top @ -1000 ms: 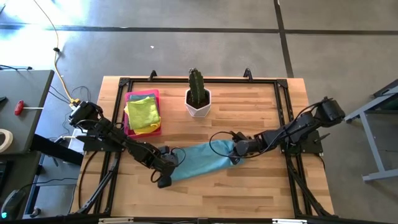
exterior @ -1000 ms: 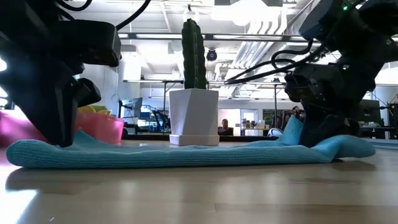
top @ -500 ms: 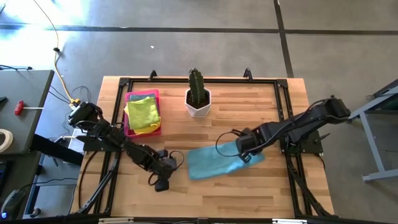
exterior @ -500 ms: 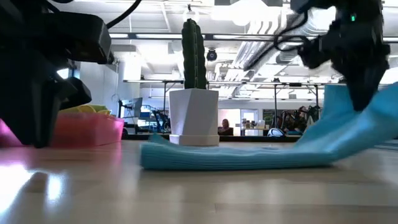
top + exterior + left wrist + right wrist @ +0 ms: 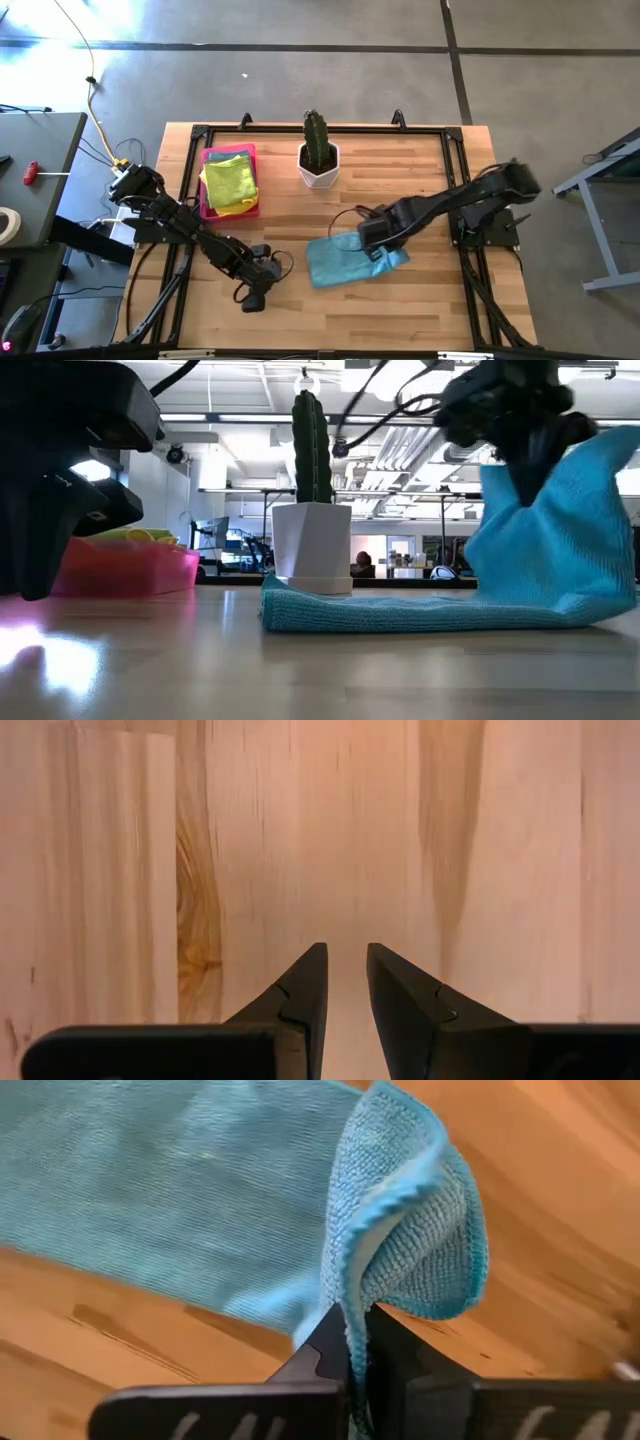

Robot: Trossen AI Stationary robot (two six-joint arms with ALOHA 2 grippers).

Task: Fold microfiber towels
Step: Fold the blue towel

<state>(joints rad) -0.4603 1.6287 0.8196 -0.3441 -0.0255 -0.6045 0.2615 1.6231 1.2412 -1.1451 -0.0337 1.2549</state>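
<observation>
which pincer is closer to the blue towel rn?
Right. The right pincer is shut on the blue towel, lifting one edge over the rest. The left pincer sits apart from it, over bare table on the towel's tray side, holding nothing.

Even daylight from above — soft shadows under the arms. In the low view ceiling lamps glare white, the desk [image 5: 320, 660] shines at eight o'clock, and the near dark arm [image 5: 60, 450] is blurred — the room behind stays sharp.

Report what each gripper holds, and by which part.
The right gripper pinches the light blue towel by its folded-over edge. The left gripper holds nothing.
</observation>
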